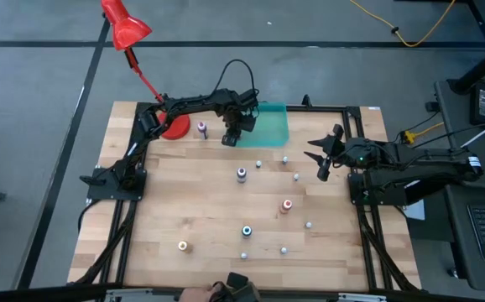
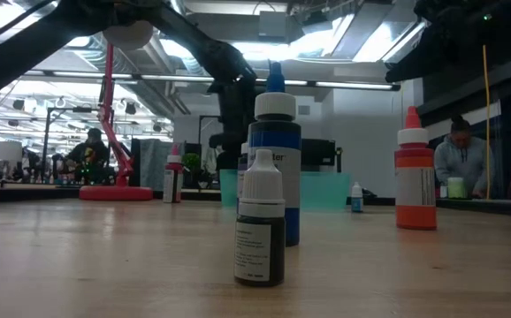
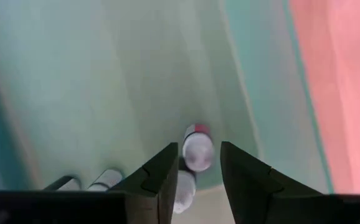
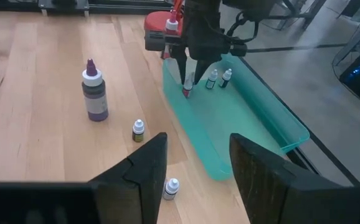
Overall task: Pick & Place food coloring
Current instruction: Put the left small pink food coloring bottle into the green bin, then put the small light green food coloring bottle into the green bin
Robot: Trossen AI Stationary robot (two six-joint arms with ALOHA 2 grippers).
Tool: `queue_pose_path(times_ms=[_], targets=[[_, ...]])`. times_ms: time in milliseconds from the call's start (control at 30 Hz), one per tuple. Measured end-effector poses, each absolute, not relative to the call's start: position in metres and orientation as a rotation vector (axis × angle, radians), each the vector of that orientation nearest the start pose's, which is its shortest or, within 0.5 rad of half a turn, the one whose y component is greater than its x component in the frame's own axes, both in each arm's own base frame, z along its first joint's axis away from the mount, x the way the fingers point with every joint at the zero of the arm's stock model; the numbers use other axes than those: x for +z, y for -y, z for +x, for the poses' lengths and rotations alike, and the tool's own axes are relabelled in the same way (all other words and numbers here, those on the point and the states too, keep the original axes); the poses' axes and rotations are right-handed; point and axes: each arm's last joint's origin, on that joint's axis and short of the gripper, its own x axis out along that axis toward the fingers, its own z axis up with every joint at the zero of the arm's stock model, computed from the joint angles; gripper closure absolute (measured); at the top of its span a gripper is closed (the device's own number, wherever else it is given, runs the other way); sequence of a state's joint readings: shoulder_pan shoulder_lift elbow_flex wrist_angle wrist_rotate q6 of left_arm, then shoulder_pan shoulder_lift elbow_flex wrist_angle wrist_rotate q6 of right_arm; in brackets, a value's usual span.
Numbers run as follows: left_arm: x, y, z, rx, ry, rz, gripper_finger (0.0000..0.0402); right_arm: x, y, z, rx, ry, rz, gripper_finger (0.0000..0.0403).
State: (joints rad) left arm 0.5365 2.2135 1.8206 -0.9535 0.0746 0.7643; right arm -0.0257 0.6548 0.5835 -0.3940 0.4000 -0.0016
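Teal tray [image 4: 273, 127] rim, left claw [image 4: 188, 84] spread around bottle [image 4: 187, 89], right claw [image 4: 195, 165] spread.

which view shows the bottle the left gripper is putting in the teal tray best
The left wrist view: the bottle sits right between the left gripper's parted fingers, over the teal tray. The right wrist view shows it small and farther off, under that gripper. In the high view the arm hides it; the low view doesn't show it clearly.

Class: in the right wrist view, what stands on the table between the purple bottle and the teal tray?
One tiny whitish bottle stands between the purple bottle and the teal tray; the rest is bare wood.
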Motion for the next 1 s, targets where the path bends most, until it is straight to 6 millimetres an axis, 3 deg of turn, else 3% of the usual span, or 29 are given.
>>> queue_pose_path(times_ms=[133, 400, 700, 867, 1000], targets=[[0.196, -0.226, 0.388, -0.098, -1.336, 0.258, 0.0273, 0.264, 0.015, 0.143, -0.418, -0.461, -0.089, 0.0228], [0.267, -0.215, 0.401, -0.04, -1.229, 0.278, 0.0262, 0.264, 0.015, 0.143, -0.417, -0.462, -0.092, 0.0227], [0.34, -0.172, 0.418, -0.107, -0.999, 0.299, 0.0272, 0.264, 0.015, 0.143, -0.417, -0.463, -0.092, 0.0228], [0.359, -0.144, 0.411, -0.143, -0.98, 0.354, 0.0277, 0.264, 0.015, 0.143, -0.417, -0.463, -0.092, 0.0228], [0.356, -0.134, 0.413, -0.161, -1.001, 0.336, 0.0277, 0.264, 0.015, 0.143, -0.417, -0.463, -0.093, 0.0228]])
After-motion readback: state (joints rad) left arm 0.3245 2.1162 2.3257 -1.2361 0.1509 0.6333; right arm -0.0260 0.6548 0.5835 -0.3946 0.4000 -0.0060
